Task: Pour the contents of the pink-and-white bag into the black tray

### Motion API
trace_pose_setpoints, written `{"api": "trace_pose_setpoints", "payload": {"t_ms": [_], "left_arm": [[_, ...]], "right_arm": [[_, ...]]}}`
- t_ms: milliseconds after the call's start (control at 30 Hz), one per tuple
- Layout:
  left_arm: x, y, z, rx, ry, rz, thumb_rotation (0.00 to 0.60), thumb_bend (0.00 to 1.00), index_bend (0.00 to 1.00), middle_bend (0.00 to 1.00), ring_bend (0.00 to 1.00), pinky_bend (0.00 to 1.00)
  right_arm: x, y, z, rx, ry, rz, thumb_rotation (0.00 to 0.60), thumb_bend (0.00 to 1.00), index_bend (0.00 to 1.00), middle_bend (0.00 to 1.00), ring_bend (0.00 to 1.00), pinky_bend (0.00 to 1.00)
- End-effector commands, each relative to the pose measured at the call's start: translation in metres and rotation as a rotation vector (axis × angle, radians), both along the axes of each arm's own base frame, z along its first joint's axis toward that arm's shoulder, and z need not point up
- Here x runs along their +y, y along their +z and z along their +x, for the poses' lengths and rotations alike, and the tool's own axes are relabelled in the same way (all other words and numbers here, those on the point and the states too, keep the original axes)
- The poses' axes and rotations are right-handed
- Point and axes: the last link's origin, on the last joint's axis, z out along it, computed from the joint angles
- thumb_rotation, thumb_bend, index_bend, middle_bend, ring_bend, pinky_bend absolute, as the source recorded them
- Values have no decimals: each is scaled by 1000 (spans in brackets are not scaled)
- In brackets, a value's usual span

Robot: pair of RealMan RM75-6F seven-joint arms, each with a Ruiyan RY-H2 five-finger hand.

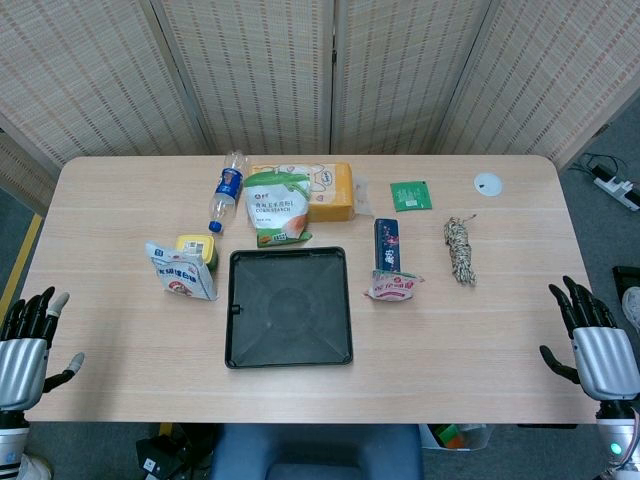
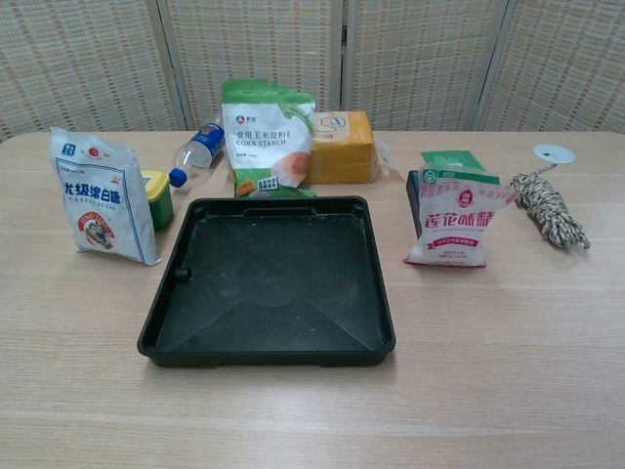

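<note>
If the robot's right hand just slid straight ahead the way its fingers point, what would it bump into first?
Probably nothing: the right hand points up the table's bare right side, outside the rope bundle. Depth is uncertain.

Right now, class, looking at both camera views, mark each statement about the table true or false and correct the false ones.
1. The black tray is empty. True.
2. The pink-and-white bag lies inside the tray. False: it stands on the table beside the tray, on the side of the right hand.
3. The left hand holds the bag. False: it holds nothing, fingers apart, at the table edge.
4. The corn starch bag stands behind the tray. True.
5. The water bottle stands upright. False: it lies on its side.
</note>
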Motion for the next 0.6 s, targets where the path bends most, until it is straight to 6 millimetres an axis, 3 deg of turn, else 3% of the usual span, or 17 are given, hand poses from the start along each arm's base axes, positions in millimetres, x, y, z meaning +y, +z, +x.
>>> {"api": "trace_pose_setpoints", "payload": {"t_ms": [33,367,600], "left_arm": [[0,0,-1,1,3,-2,600,319,0,26,33,1],[-2,0,0,-9,-1,1,600,319,0,26,33,1],[-5,-1,1,-14,-4,-9,600,319,0,26,33,2]], "right_arm": [[0,0,0,-3,2,1,600,302,0,0,34,133],[-5,-4,2,-55,26,23,600,302,0,0,63,134],[-31,-20,6,-175,47,108,600,302,0,0,89,141]]}}
